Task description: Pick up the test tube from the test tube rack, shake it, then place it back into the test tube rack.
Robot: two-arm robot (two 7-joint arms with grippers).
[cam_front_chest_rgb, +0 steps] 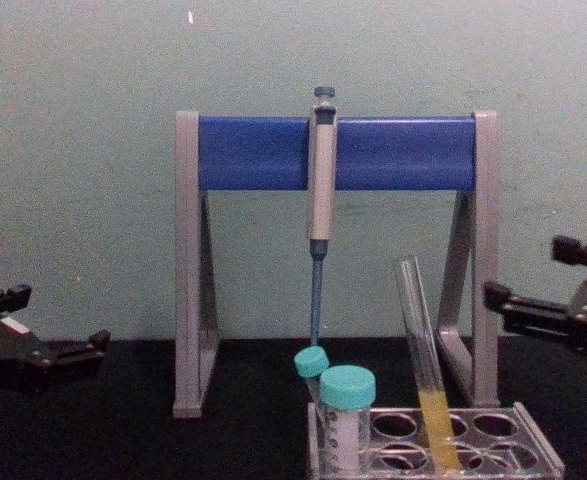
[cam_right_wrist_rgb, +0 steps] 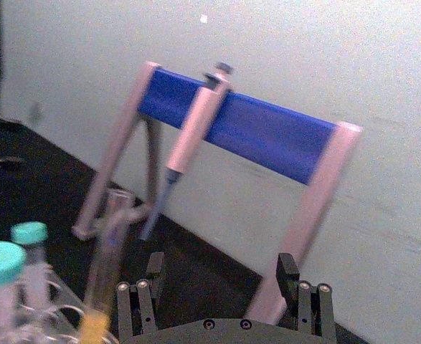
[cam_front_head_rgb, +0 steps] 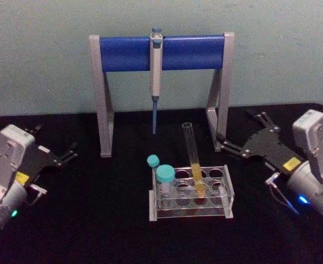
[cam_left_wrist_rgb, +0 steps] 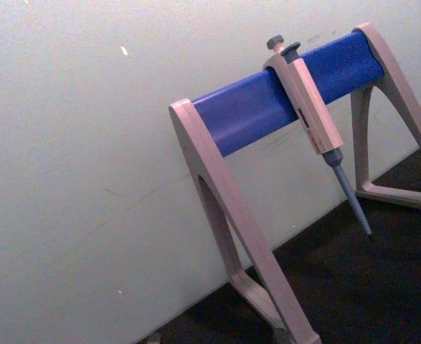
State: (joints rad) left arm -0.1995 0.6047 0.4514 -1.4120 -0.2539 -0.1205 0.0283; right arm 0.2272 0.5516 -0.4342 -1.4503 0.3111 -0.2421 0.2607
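We find no legible word, brand or number here. A small yellow sticker (cam_front_head_rgb: 22, 177) on the left gripper (cam_front_head_rgb: 56, 140), lower left of the frame, and a matching sticker (cam_front_head_rgb: 291, 163) on the right gripper (cam_front_head_rgb: 237, 131), at right, are too small to read.

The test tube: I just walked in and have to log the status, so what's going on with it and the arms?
Nothing is being held right now. The test tube stands leaning in the rack, with yellow liquid in its lower part. The right gripper is open and still off to the rack's right, pointing past it and not touching the tube. The left gripper is parked at the table's left, well away from the rack. The pick-up is under way.
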